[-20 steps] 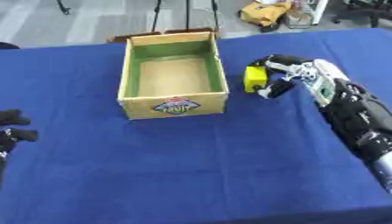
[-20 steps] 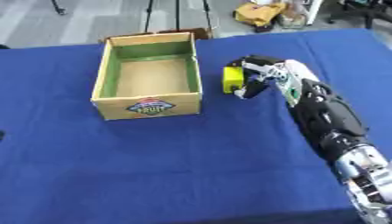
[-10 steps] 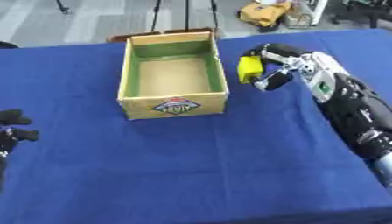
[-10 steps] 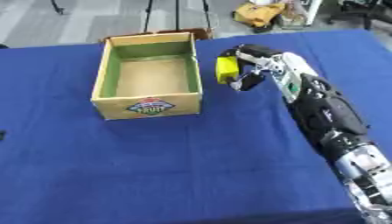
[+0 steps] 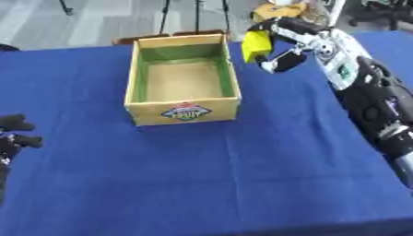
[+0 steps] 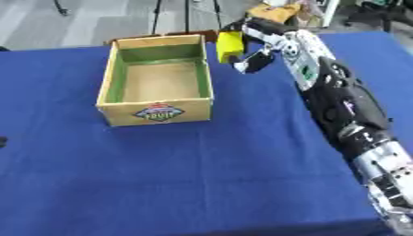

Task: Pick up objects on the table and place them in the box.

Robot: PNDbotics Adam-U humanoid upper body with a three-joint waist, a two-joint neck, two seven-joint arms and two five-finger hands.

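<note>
Right hand holds a yellow block aloft beside the box's far right corner.

The robot's right hand (image 5: 284,44) has its fingers and thumb curled round a small yellow block (image 5: 256,40), pinching it clear of the blue tablecloth (image 5: 242,175). The block sits at the hand's left side, just beside the right wall of the open cardboard box with green inner walls (image 5: 182,83), near its far corner and not over the opening. The left hand (image 5: 14,133) hovers above the table at the left edge, fingers relaxed.
</note>
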